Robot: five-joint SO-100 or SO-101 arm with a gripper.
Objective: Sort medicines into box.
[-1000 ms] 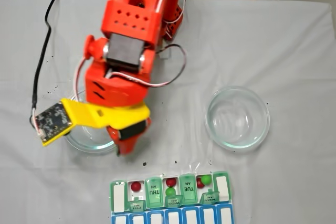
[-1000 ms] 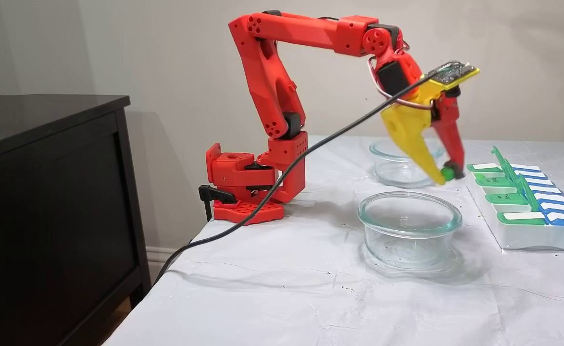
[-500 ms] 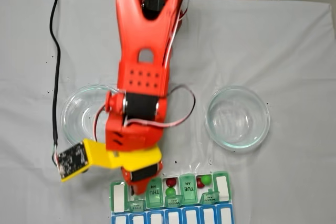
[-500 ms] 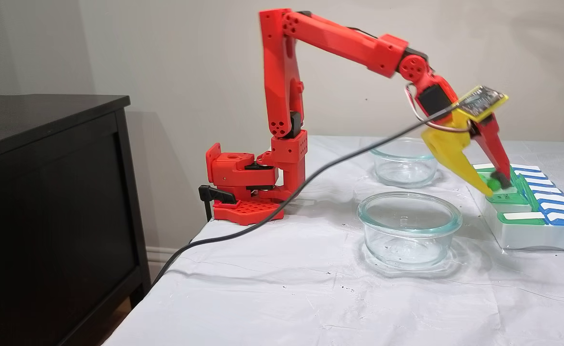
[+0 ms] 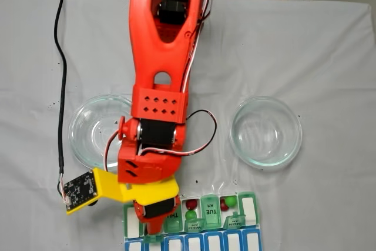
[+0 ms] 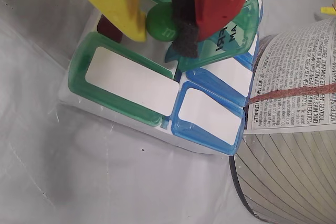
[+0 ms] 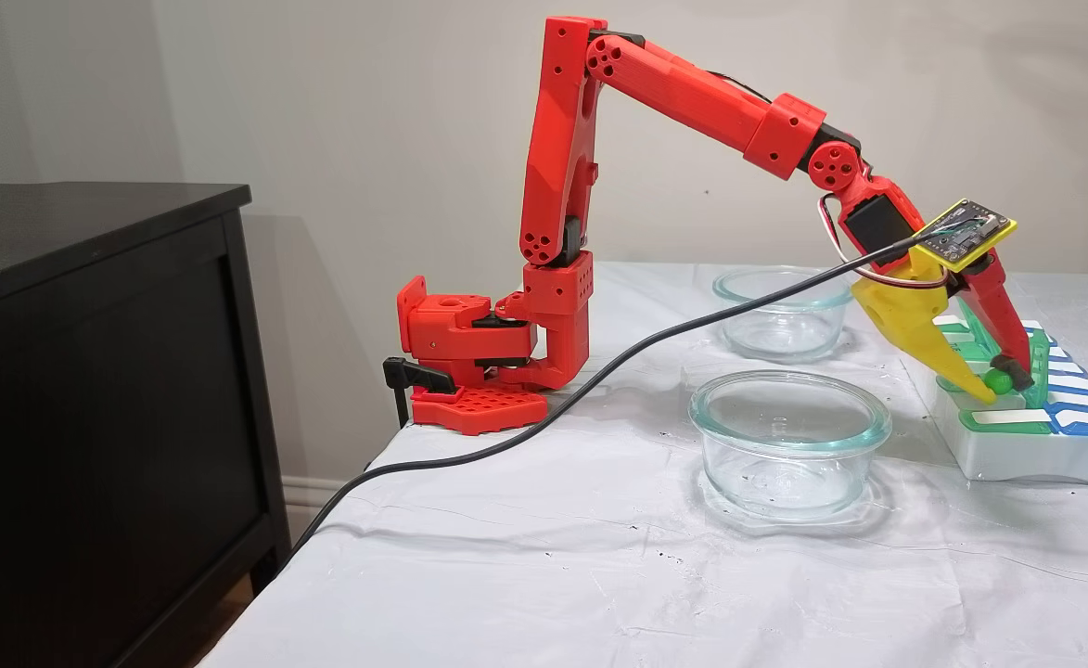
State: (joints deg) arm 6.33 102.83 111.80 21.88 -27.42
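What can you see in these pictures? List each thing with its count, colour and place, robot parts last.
pill organizer: one, green lids, blue second row, bottom edge of the top-down fixed view
green balls: three; one in the gripper, two in cells
red balls: three; two in cells, one beneath the yellow finger
glass dishes: two, clear, either side of the arm
cable: one, black, on the cloth
tablecloth: one, white
cabinet: one, black, beside the table
printed container: one, beside the organizer
arm: one, red
gripper: yellow and red fingers, shut on a green ball
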